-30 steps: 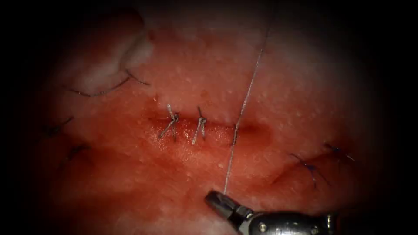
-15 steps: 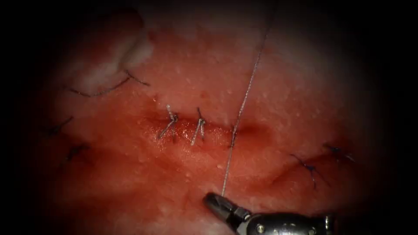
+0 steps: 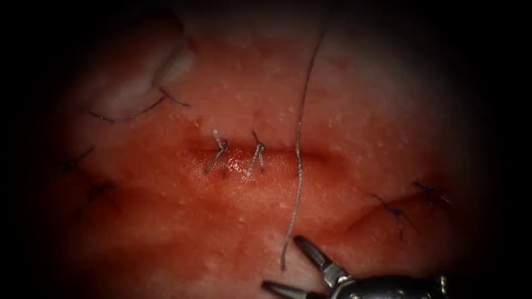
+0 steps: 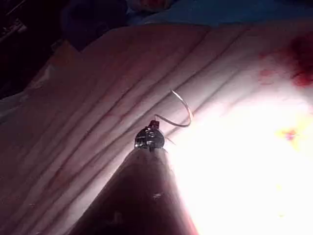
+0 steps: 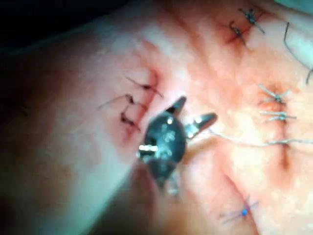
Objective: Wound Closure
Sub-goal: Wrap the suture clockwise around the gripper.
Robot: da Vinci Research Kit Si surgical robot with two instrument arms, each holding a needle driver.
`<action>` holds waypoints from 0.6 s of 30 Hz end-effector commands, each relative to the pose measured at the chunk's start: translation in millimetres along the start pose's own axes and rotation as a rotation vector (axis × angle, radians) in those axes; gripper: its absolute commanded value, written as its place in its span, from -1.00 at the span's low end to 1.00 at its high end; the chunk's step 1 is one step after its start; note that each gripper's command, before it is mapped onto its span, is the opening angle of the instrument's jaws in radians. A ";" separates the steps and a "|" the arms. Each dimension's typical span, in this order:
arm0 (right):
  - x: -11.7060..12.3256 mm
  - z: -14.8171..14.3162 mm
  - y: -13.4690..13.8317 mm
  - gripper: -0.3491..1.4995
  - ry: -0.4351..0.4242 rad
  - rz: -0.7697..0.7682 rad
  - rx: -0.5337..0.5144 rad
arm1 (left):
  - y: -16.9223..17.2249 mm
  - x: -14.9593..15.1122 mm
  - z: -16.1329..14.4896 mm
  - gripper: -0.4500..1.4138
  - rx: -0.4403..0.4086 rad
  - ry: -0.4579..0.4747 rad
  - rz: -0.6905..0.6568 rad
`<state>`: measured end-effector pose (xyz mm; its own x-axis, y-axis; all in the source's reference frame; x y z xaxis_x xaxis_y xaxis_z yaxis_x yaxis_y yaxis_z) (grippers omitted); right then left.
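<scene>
The right arm's silver metal claw (image 3: pixel 288 264), clamped on the thin grey thread (image 3: pixel 299 160) half a second ago, is now standing with its jaws spread and holding nothing; the thread's free end is lying slack on the moist pink tissue (image 3: pixel 388 127) just beside the upper jaw. The strand, previously taut and straight, is now curving loosely across the dark horizontal cut (image 3: pixel 316 156), to the right of two knotted stitches (image 3: pixel 239 158). Judged from this, tension on the new stitch is being given up, and that stitch is not yet tied. The right wrist view is confirming the open claw (image 5: pixel 193 111) with the thread (image 5: pixel 244 143) trailing away from it. The left wrist view is adding the left arm's dark claw (image 4: pixel 152 131) pinching the thin curved steel needle (image 4: pixel 183 111) near its tail end, held clear above the tissue, not in it.
</scene>
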<state>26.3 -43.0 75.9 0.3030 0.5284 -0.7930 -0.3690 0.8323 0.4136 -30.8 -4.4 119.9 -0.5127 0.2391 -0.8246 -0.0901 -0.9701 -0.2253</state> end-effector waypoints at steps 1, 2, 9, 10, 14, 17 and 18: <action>-0.1 -0.1 -0.1 0.56 -0.003 0.005 0.005 | 0.7 0.7 -0.1 -1.00 -0.004 0.005 0.005; 0.3 -0.3 0.4 0.53 -0.004 0.009 0.007 | 1.6 1.1 -0.5 -1.00 -0.004 0.007 0.007; 3.3 1.1 4.8 0.36 -0.003 0.043 0.008 | 10.3 5.0 -4.9 -1.00 -0.025 0.027 0.015; 3.6 1.5 5.4 0.33 -0.001 0.046 0.009 | 11.2 5.4 -5.4 -1.00 -0.026 0.029 0.012; 4.0 3.6 8.2 0.05 0.005 0.055 0.007 | 15.1 6.4 -7.1 -1.00 -0.033 0.034 0.010; 3.9 5.4 10.6 -0.64 0.011 0.057 0.021 | 18.2 6.5 -8.2 -1.00 -0.050 0.039 0.018; 3.9 5.8 11.1 -0.76 0.017 0.057 0.021 | 19.0 6.4 -8.4 -1.00 -0.052 0.038 0.022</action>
<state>27.9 -30.3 79.5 0.2614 0.5761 -0.7744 -0.3648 0.8018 0.4734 -28.0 -21.8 105.5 -0.4828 0.2203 -0.8476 -0.0332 -0.9718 -0.2337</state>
